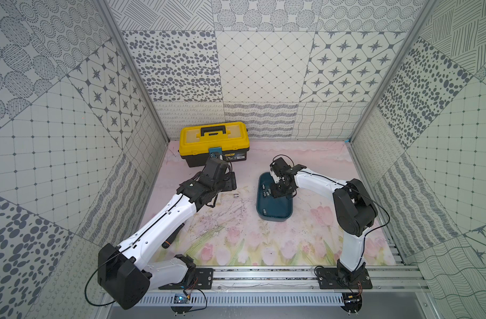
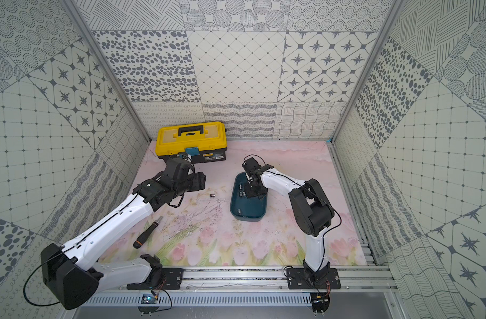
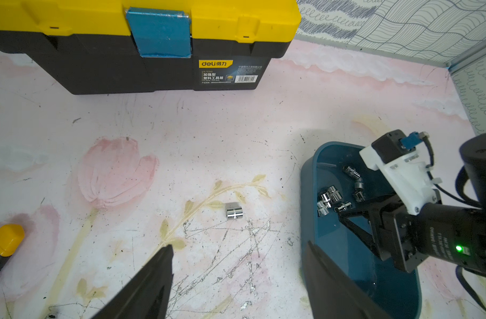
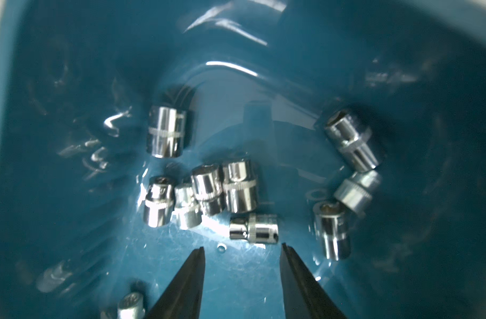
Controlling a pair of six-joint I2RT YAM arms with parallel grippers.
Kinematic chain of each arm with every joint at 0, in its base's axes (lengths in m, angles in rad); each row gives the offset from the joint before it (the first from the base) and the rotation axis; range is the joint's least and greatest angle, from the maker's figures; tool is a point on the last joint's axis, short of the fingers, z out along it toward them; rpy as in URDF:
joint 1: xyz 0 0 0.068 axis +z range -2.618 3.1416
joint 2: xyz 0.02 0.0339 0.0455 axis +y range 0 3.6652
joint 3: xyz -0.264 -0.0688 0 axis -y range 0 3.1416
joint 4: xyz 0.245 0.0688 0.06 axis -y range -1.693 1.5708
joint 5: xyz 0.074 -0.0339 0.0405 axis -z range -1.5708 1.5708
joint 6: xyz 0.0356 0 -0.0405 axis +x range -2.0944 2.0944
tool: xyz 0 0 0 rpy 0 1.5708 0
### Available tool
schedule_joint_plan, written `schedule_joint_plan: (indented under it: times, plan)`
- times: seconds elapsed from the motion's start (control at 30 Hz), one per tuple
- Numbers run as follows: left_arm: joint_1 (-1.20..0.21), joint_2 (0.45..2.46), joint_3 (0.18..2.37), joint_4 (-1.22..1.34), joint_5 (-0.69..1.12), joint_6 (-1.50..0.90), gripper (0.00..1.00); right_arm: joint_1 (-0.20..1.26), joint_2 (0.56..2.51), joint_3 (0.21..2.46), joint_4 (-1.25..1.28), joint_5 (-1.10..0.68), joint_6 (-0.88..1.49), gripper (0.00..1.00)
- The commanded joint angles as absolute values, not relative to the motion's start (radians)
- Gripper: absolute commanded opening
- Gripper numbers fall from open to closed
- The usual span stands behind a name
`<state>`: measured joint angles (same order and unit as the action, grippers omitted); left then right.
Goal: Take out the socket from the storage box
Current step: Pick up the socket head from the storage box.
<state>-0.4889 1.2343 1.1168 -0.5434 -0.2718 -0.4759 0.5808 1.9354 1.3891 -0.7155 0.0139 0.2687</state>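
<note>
R jaws part-open, empty, low inside storage box [image 4: 70,82]; nearest socket [image 4: 253,228] lies on its side just ahead of the tips, w/ cluster [image 4: 208,190] close behind; L jaws wide, empty, over bench [image 3: 236,124] near loose socket [image 3: 233,210]. Risks: gap easily spans it, but a tip may clip & roll it; slick chrome may squirt out; a neighbour may get pinched too.

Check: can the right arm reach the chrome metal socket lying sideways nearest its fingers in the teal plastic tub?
Likely yes: its open fingers sit inside the teal plastic tub; the chrome socket lies just ahead, nothing between.
</note>
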Motion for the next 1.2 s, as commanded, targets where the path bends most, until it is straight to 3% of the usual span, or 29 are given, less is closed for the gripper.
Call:
schedule_joint_plan:
  times: [0.0, 0.6, 1.17]
  plan:
    - [-0.486, 1.224, 1.117, -0.542, -0.264, -0.460, 0.78, 0.569, 1.962, 1.421, -0.720, 0.034, 0.256, 0.49]
    - [-0.485, 1.240, 1.114, -0.526, -0.262, -0.458, 0.79, 0.563, 2.025, 1.459, -0.744, 0.011, 0.250, 0.48]
    - [-0.484, 1.260, 1.112, -0.513, -0.239, -0.472, 0.79, 0.571, 1.962, 1.383, -0.754, 0.009, 0.302, 0.48]
